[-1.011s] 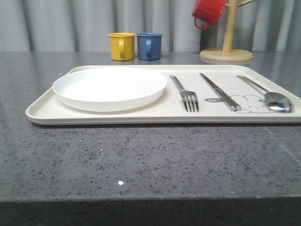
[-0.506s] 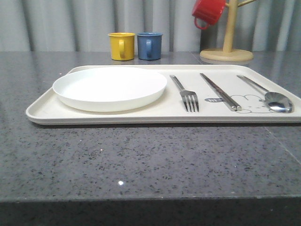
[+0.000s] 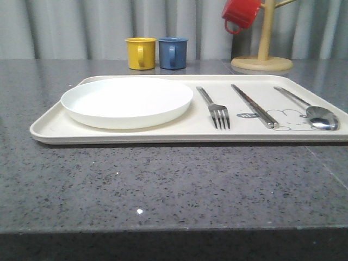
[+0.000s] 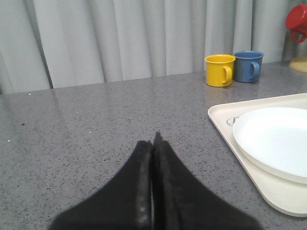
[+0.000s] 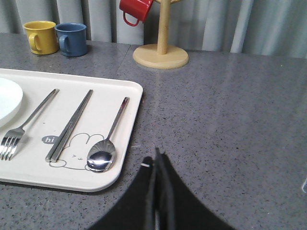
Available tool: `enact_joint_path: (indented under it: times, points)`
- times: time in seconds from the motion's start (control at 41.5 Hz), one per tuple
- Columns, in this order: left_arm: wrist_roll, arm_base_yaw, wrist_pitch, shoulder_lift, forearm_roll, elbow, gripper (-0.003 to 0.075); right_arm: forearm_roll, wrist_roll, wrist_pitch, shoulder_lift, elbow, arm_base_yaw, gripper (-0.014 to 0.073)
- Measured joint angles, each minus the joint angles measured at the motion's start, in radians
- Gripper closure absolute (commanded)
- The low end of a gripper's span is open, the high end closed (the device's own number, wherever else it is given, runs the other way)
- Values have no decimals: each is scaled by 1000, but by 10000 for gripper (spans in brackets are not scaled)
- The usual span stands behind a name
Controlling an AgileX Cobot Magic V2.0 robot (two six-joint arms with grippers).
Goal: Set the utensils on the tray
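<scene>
Left pincer (image 4: 153, 143): clenched, fingers pressed together with nothing between them; hovers over bare bench (image 4: 96, 124), beside the tray's near corner, apart from it.
Right pincer (image 5: 156, 163): clenched and empty too; over the bench just off the tray's right edge, near the spoon's bowl but not touching.
Tray (image 3: 49, 128): flat on the bench, long side toward the front camera, bunny drawing under the chopstick tips.
Plate (image 3: 126, 101): on the tray's left part, flat, right way up.
Fork (image 3: 215, 109): on the tray just right of the plate, tines toward the front.
Chopsticks (image 3: 253, 105): paired side by side, right of the fork, on the tray.
Spoon (image 3: 312, 111): rightmost, bowl toward the front, inside the rim.
Mugs: yellow (image 3: 140, 53) and blue (image 3: 173, 52) behind the tray on the bench, red (image 3: 241, 13) hung on the wooden stand (image 3: 263, 51); no part of the job.
Done: all four pieces lying on the tray, roughly parallel.
Left: nothing visible; judged complete, at most pulling the arms back.
</scene>
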Motion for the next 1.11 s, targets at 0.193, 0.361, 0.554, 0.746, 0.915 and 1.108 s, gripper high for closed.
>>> enact_joint_path:
  times: [0.193, 0.361, 0.554, 0.746, 0.915, 1.108]
  points:
    - [0, 0, -12, 0, 0, 8, 739, 0, 0, 0, 0, 2, 0, 658]
    - [0, 0, -131, -55, 0, 110, 739, 0, 0, 0, 0, 2, 0, 658]
    - [-2, 0, -170, -162, 0, 261, 739, 0, -2, 0, 0, 2, 0, 658]
    - [-15, 0, -159, -188, 0, 352, 739, 0, -2, 2, 0, 2, 0, 658]
    - [-15, 0, -151, -188, 0, 352, 739, 0, -2, 2, 0, 2, 0, 658]
    - [-15, 0, -151, -188, 0, 352, 739, 0, -2, 2, 0, 2, 0, 658]
